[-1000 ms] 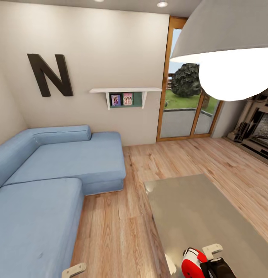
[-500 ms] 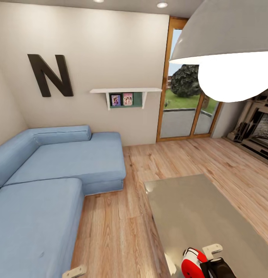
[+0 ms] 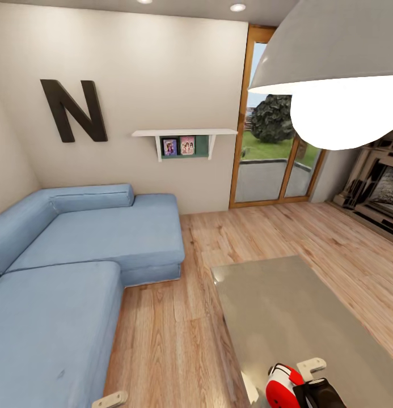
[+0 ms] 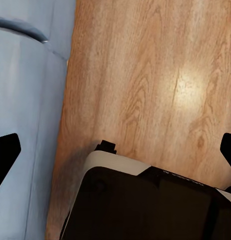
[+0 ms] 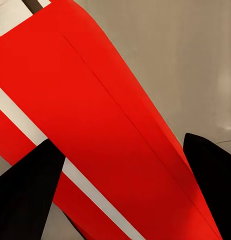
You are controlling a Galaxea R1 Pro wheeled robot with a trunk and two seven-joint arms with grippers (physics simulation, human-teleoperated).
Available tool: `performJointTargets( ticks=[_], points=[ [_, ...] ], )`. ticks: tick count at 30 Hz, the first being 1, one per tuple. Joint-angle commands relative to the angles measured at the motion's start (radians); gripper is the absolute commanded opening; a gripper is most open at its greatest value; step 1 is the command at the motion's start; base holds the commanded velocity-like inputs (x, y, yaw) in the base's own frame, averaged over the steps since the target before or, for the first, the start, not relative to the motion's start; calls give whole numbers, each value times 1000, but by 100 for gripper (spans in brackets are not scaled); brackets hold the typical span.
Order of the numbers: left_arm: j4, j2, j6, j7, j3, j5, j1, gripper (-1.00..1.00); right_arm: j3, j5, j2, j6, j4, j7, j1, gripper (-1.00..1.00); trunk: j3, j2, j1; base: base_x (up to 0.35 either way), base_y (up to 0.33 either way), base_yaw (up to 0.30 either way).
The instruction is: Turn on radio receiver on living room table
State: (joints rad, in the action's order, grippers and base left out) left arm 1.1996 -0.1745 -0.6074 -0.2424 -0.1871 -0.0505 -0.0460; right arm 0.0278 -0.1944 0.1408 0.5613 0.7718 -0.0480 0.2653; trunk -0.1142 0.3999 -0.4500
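Barely anything has changed in the last second; the head view matches the 2 earlier ones apart from the left arm's pale bracket sitting a touch lower, so I'd guess the right arm is just settling over the switch. Right gripper sits right on top of the red radio, its 2 fingers closed on either side of the body, clamping it; left gripper hangs open over the wood floor. The radio stands on the near end of the glossy table; beyond are the blue sofa, the big N, a wall shelf and glass doors.
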Motion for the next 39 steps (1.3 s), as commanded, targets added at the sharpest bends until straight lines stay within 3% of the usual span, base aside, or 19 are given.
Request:
performJointTargets(
  ticks=[1, 31, 39],
  points=[
    [0, 0, 0, 0, 0, 0, 0, 100, 0, -2, 0, 0, 0, 0, 0, -100, 0, 0, 0, 0, 0, 0],
    [11, 0, 2, 2, -1, 1, 0, 100, -2, -5, 0, -2, 2, 0, 0, -100, 0, 0, 0, 0, 0, 0],
    [47, 0, -3, -3, -3, 4, 0, 100, -2, -5, -1, -42, 9, -8, 0, -100, 0, 0, 0, 0, 0, 0]
  ],
)
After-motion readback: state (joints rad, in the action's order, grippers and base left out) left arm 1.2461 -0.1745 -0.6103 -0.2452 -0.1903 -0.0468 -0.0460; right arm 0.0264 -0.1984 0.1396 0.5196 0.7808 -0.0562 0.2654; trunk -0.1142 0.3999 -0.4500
